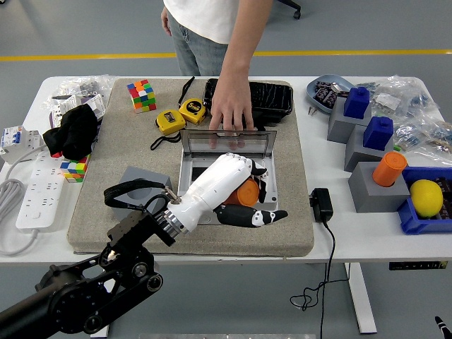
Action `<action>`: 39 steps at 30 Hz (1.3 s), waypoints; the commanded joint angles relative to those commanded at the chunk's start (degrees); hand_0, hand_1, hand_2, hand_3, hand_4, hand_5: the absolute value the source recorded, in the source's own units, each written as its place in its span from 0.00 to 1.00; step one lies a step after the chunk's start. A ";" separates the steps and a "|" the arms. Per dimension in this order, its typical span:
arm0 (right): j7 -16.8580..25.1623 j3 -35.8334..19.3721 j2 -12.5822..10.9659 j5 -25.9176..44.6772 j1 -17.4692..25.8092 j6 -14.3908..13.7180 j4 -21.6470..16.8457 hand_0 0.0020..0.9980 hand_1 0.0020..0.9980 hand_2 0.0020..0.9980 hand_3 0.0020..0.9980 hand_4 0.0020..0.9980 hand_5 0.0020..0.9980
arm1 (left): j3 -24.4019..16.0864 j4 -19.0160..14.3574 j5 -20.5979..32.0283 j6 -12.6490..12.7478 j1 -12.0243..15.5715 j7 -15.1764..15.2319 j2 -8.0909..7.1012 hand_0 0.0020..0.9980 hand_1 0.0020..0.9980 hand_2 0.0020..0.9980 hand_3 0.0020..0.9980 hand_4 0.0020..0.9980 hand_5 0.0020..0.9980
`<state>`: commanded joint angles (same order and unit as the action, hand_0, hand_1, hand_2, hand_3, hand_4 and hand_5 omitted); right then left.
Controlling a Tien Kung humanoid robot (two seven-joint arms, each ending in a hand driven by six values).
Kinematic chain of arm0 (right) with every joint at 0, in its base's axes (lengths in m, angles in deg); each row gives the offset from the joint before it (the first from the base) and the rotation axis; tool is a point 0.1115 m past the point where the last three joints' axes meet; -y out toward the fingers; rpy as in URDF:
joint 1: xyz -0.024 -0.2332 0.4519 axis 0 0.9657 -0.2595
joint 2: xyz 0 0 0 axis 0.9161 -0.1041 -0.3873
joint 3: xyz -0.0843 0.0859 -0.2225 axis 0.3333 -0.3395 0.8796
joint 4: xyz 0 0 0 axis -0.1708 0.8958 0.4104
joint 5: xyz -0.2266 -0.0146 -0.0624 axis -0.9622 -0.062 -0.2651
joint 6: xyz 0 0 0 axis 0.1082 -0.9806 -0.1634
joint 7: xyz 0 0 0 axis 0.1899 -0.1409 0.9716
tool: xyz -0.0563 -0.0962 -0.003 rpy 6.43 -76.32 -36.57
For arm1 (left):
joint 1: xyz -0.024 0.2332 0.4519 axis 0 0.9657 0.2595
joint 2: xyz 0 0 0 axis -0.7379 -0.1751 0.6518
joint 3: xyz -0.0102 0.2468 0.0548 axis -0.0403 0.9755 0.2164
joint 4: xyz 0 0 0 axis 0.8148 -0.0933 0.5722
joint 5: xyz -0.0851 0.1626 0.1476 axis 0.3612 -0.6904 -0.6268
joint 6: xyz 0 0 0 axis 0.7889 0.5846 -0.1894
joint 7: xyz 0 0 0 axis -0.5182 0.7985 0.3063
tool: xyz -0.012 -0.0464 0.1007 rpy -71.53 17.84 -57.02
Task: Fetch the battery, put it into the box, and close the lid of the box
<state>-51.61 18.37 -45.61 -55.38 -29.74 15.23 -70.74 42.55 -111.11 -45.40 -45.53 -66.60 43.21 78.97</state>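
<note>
My left hand [244, 201] hangs over the open grey box [187, 166] with its fingers [258, 217] curled around the orange battery [246, 193], which sits against my palm just above the box's inside. So I judge the fetching done and the placing under way: the battery is over the compartment but I cannot tell whether it touches the floor yet. What is left is letting go, drawing clear, and shutting the lid. Beyond my hand the clear lid [227, 140] stands raised at the far side of the box, and a person's hand [231, 113] rests on its upper edge, apparently steadying it. My right arm is out of sight.
</note>
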 joint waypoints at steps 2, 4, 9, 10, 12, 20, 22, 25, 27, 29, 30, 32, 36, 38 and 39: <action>0.00 0.20 -0.07 0.05 -0.11 0.05 -0.03 0.67 0.59 0.60 0.65 1.00 1.00 | 0.84 2.03 0.47 0.53 -1.14 0.44 0.41 0.04 0.00 0.00 0.00 0.87 0.50; 0.00 0.34 -0.10 0.13 -0.15 0.07 -0.02 0.67 0.59 0.60 0.65 1.00 1.00 | 1.43 4.10 1.02 1.18 -2.22 0.95 0.97 0.04 0.00 0.00 0.00 0.87 0.50; 0.01 0.77 -0.17 0.31 -0.10 0.05 0.04 0.67 0.59 0.60 0.65 1.00 1.00 | 1.82 8.53 1.89 2.13 -4.20 1.79 2.35 0.04 0.00 0.00 0.00 0.87 0.50; 0.00 0.87 -0.18 0.34 -0.05 0.04 0.04 0.67 0.59 0.60 0.65 1.00 1.00 | 1.64 9.70 2.10 2.40 -4.67 1.98 2.83 0.04 0.00 0.00 0.00 0.87 0.50; 0.00 1.04 -0.17 0.40 -0.03 0.03 0.08 0.67 0.59 0.60 0.65 1.00 1.00 | 1.43 11.20 2.36 2.65 -5.27 2.20 3.39 0.04 0.00 0.00 0.00 0.87 0.50; -0.01 1.49 -0.21 0.49 -0.10 0.06 0.02 0.67 0.59 0.60 0.65 1.00 1.00 | 1.08 17.50 2.89 3.66 -7.56 3.07 5.66 0.05 0.00 0.00 0.00 0.87 0.50; 0.02 1.49 -0.25 0.48 -0.18 0.06 0.00 0.67 0.59 0.60 0.65 1.00 1.00 | 0.94 18.29 2.85 3.76 -7.92 3.16 6.01 0.05 0.00 0.00 0.00 0.87 0.50; 0.06 1.52 -0.32 0.51 -0.26 0.05 0.02 0.67 0.59 0.60 0.65 1.00 1.00 | 0.86 19.47 2.74 3.84 -8.51 3.26 6.46 0.05 0.00 0.00 0.00 0.87 0.50; 0.06 1.51 -0.33 0.51 -0.30 0.04 0.02 0.67 0.59 0.60 0.65 1.00 1.00 | 0.78 20.28 2.80 3.91 -8.84 3.41 6.71 0.05 0.00 0.00 0.00 0.87 0.51; 0.05 1.49 -0.32 0.49 -0.32 0.04 0.02 0.67 0.59 0.60 0.65 1.00 1.00 | 0.72 20.80 2.88 3.98 -9.03 3.54 6.83 0.05 0.00 0.00 0.00 0.87 0.51; 0.05 1.46 -0.30 0.49 -0.31 0.03 0.02 0.67 0.59 0.60 0.65 1.00 1.00 | 0.68 20.94 2.84 3.96 -9.06 3.57 6.83 0.05 0.00 0.00 0.00 0.87 0.51; 0.03 1.45 -0.29 0.46 -0.31 0.01 0.02 0.67 0.59 0.60 0.65 1.00 1.00 | 0.69 21.13 2.56 3.92 -9.11 3.60 6.82 0.05 0.00 0.01 0.00 0.88 0.53; 0.00 1.48 -0.25 0.44 -0.30 -0.03 0.04 0.67 0.59 0.60 0.65 1.00 1.00 | 0.60 21.42 2.17 3.93 -9.19 3.82 6.99 0.05 0.00 0.01 0.00 0.88 0.53; 0.00 1.49 -0.24 0.42 -0.36 -0.02 0.04 0.67 0.59 0.60 0.65 1.00 1.00 | 0.51 21.56 2.01 4.06 -9.31 3.97 7.15 0.06 0.00 0.01 0.00 0.93 0.60; 0.00 1.47 -0.25 0.38 -0.39 -0.01 0.02 0.67 0.59 0.60 0.65 1.00 1.00 | 0.48 21.66 1.96 4.05 -9.37 3.97 7.21 0.06 0.00 0.01 0.00 0.93 0.60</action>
<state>-51.62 19.84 -45.86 -55.01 -30.13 15.22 -70.71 43.04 -89.45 -43.44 -41.48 -75.98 47.17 86.18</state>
